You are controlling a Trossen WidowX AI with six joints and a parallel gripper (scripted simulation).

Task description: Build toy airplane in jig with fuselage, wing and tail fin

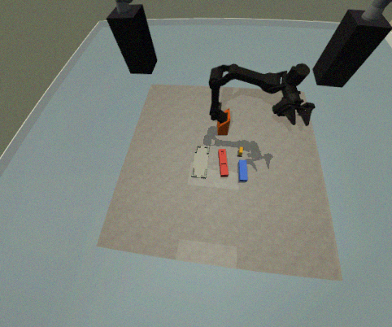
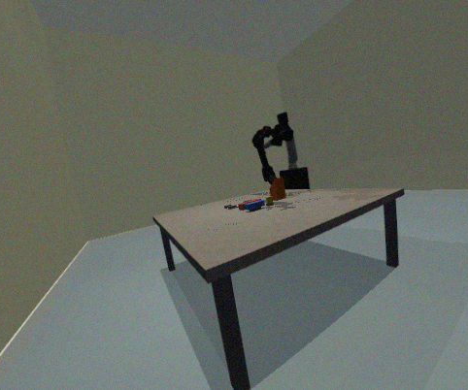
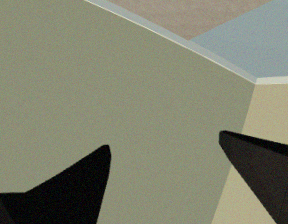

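Note:
The pale jig cradle (image 1: pixel 200 163) with dark corner brackets lies on the table. The red fuselage (image 1: pixel 224 170) (image 2: pixel 242 207) lies just right of it in the top view, outside it, its sockets showing on top. The blue wing (image 1: pixel 243 171) (image 2: pixel 253 206) lies separately, right of the fuselage. The small yellow tail fin (image 1: pixel 241 151) (image 2: pixel 269 200) stands separately behind the wing. My gripper (image 1: pixel 300 123) (image 3: pixel 165 143) is open and empty, raised high and off to the right of all the parts. Its fingers cannot be made out in the exterior view.
An orange block-like holder (image 1: pixel 223 128) (image 2: pixel 278 190) stands behind the parts, at the arm's lower end. Two tall black pedestals (image 1: pixel 134 45) (image 1: pixel 347 49) stand beyond the table's back edge. The wrist view shows mostly wall, with a corner of the table (image 3: pixel 190 17) at the top.

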